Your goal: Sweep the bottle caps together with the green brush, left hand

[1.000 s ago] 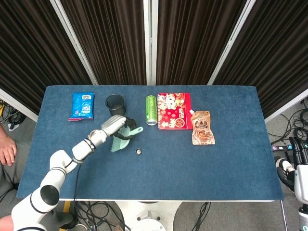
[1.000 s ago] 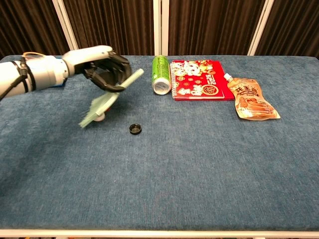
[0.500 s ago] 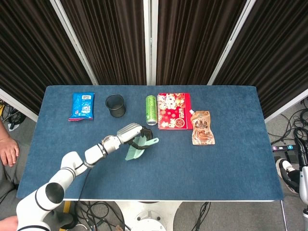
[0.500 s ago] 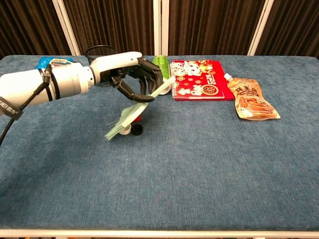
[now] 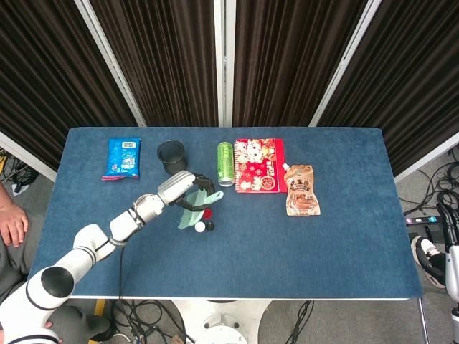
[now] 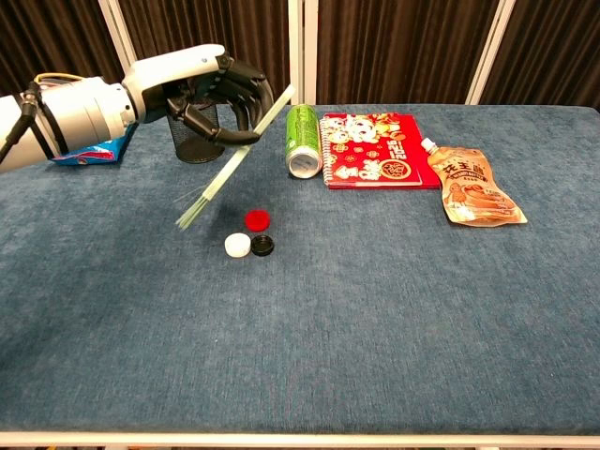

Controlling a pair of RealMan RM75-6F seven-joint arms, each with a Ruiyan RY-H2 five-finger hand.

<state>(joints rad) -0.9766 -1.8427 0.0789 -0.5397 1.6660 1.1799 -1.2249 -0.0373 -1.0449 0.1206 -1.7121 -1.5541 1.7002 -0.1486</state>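
My left hand (image 5: 185, 189) (image 6: 217, 94) grips the handle of the green brush (image 5: 192, 215) (image 6: 217, 180). The brush slants down to the left, its bristles lifted just left of the caps. Three bottle caps lie close together on the blue table (image 5: 323, 251): a red cap (image 5: 207, 213) (image 6: 257, 219), a white cap (image 5: 200, 226) (image 6: 238, 245) and a black cap (image 5: 209, 226) (image 6: 263, 246). White and black touch; the red one sits just behind them. My right hand (image 5: 448, 233) only peeks in at the right edge of the head view, off the table.
Along the back stand a blue packet (image 5: 123, 158), a black mesh cup (image 5: 172, 156) (image 6: 192, 141) just behind my left hand, a green can (image 5: 225, 163) (image 6: 301, 141) lying down, a red notebook (image 5: 259, 165) and a brown pouch (image 5: 301, 190).
The left hand swept the brush right, then drew back left and lifted it. The white and red caps now lie beside the black one.
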